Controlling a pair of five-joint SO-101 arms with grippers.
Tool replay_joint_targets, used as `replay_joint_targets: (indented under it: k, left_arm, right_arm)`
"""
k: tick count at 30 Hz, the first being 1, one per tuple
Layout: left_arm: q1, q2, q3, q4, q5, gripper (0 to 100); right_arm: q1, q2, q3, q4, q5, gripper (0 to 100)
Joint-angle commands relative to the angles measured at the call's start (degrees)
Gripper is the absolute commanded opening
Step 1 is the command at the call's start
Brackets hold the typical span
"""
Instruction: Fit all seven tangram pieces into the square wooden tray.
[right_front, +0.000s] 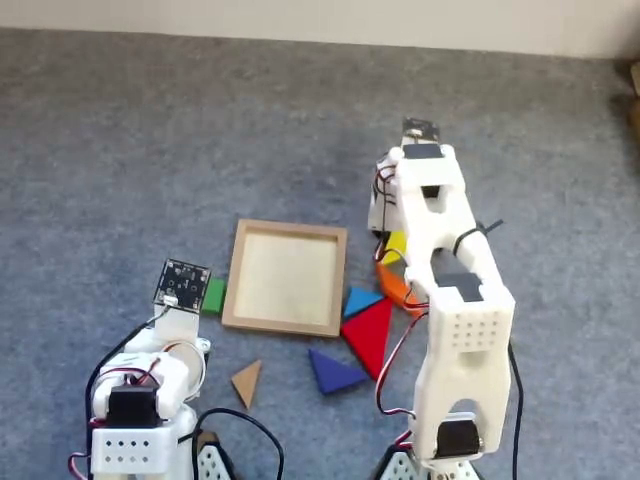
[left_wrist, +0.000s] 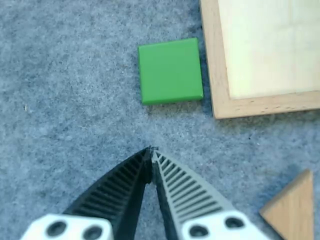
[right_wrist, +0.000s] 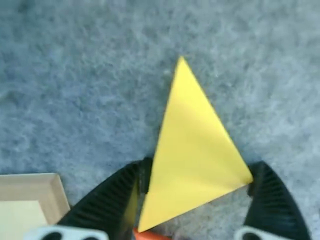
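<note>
The square wooden tray (right_front: 285, 278) lies empty mid-table; one of its corners (left_wrist: 220, 75) is in the left wrist view. A green square (left_wrist: 170, 71) sits on the carpet just beside the tray's left edge (right_front: 212, 296). My left gripper (left_wrist: 151, 150) is shut and empty, its tips a short way from the green square. My right gripper (right_wrist: 200, 175) is closing on a yellow triangle (right_wrist: 192, 145), one finger at each side of it. That triangle (right_front: 395, 245) is right of the tray, under my right arm (right_front: 440, 230).
Below and right of the tray lie an orange piece (right_front: 392, 285), a small blue piece (right_front: 360, 300), a red triangle (right_front: 370, 330), a blue triangle (right_front: 335, 372) and a wood-coloured triangle (right_front: 246, 380) (left_wrist: 292, 210). Grey carpet stretches beyond the tray.
</note>
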Motion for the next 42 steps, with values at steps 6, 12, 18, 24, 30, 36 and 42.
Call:
replay_joint_targets:
  k: [6, 12, 18, 24, 30, 36, 42]
  left_arm:
    - [-0.7, -2.1, 1.2, 0.3, -0.2, 1]
    - [-0.7, -2.1, 1.2, 0.3, -0.2, 1]
    - [-0.7, -2.1, 1.2, 0.3, -0.2, 1]
    - [-0.7, -2.1, 1.2, 0.3, -0.2, 1]
    - [-0.7, -2.1, 1.2, 0.3, -0.2, 1]
    - [-0.7, -2.1, 1.2, 0.3, -0.2, 1]
    - [-0.7, -2.1, 1.2, 0.3, -0.2, 1]
  right_arm:
    - [1.5, 0.0, -2.1, 1.5, 0.5, 22.1]
    - [2.2, -3.0, -5.7, 5.8, 5.5, 22.1]
    - [2.1, -6.5, -5.5, 6.4, 6.1, 22.1]
    - [1.9, -8.7, -5.5, 7.6, 6.2, 22.0]
    - [-1.0, -12.8, -5.6, 11.6, 6.2, 22.0]
    - [-6.7, -15.8, -5.6, 16.1, 6.2, 22.0]
    - [-12.9, -17.8, -5.5, 17.8, 5.7, 22.0]
